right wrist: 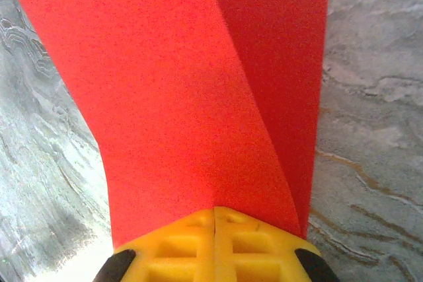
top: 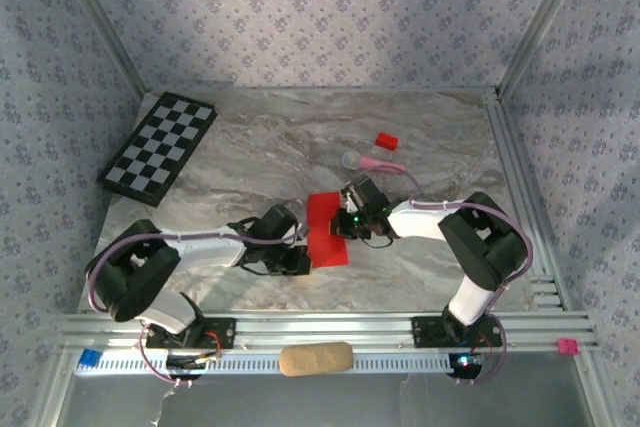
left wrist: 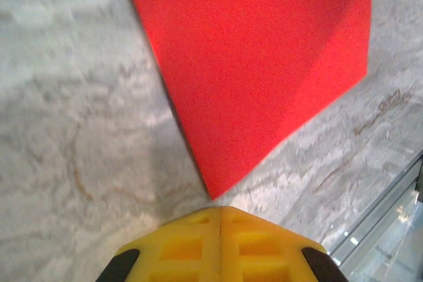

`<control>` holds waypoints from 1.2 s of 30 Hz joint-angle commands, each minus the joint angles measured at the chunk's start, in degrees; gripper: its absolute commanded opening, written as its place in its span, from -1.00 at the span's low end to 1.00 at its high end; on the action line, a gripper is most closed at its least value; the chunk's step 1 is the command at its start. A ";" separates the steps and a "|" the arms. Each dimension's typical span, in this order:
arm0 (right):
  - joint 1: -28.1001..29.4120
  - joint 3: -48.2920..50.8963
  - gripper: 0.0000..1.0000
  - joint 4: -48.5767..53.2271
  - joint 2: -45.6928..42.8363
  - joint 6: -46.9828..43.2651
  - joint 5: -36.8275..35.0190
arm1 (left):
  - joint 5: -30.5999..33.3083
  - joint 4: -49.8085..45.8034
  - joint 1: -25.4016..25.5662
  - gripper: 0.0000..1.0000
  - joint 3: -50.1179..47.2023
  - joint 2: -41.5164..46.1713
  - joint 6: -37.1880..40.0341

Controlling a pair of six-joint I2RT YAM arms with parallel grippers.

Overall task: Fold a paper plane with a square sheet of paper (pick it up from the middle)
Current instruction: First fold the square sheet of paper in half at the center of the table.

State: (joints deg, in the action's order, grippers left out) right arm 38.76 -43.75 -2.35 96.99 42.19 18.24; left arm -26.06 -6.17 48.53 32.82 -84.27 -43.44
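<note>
The square sheet of paper (top: pixel 322 222) is bright red and lies mid-table, folded, with one flap over another along a slanted crease (right wrist: pixel 165 97). My right gripper (top: pixel 342 229) is shut, and its yellow fingertips (right wrist: pixel 215 211) sit on top of the sheet's near edge, which runs on under them. My left gripper (top: pixel 303 271) is shut too. Its tip (left wrist: pixel 220 208) stops just short of a pointed corner of the sheet (left wrist: pixel 264 64), with a sliver of table between them. A paper plane is out of view.
A checkerboard (top: pixel 158 157) lies at the far left. A small red block (top: pixel 386 140) and a pink stick with a grey head (top: pixel 375 161) lie behind the right gripper. A tan oblong pad (top: pixel 315 358) rests on the front rail. Patterned walls close three sides.
</note>
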 commanded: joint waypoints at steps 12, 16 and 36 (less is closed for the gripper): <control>-3.77 -0.15 -1.00 13.09 1.62 -10.43 3.21 | -4.36 1.56 -11.98 -0.90 12.72 -0.90 1.61; -4.00 -1.09 -1.00 14.00 2.11 -11.34 3.97 | -7.01 5.48 -12.07 -0.90 15.42 -7.44 1.37; -3.61 -0.56 -1.00 14.00 3.30 -10.30 2.66 | -1.94 6.45 -14.07 -0.93 14.53 -19.84 1.61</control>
State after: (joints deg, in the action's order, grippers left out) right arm 34.96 -46.26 5.08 97.56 32.27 23.86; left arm -29.78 1.78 35.07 47.64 -102.13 -42.50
